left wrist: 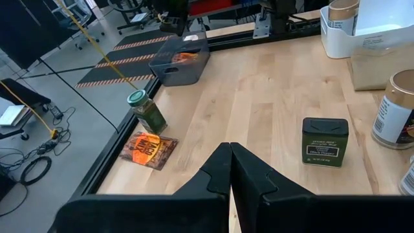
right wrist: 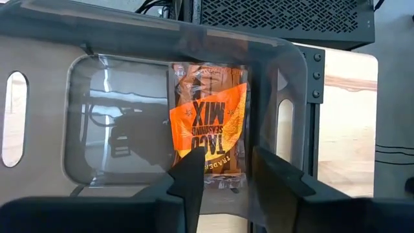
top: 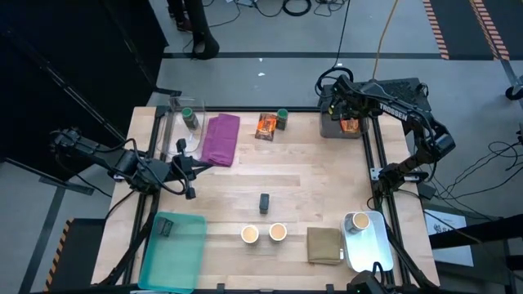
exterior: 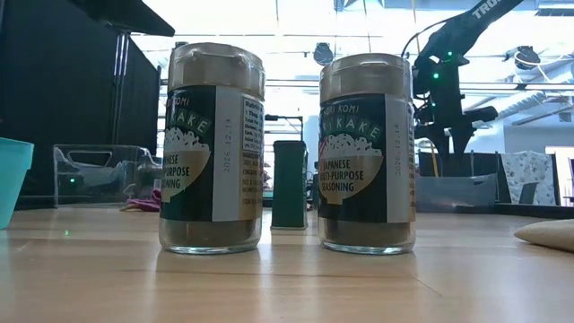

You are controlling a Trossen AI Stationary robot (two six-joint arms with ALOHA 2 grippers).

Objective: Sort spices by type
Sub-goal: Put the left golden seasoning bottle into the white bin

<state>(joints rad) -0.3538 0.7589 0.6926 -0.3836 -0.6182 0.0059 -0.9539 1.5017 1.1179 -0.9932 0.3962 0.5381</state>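
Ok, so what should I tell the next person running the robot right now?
Left claw: shut, empty, over the wooden table's left side.
Right claw: open, over a shiny orange packet lying in the dark grey bin.
Done: that packet; a green-lidded jar in the clear bin; a tan-topped jar in the white tray.
Left: second orange packet and second green-lidded jar side by side at the back, dark rectangular tin mid-table, two more tan-topped jars at the front.
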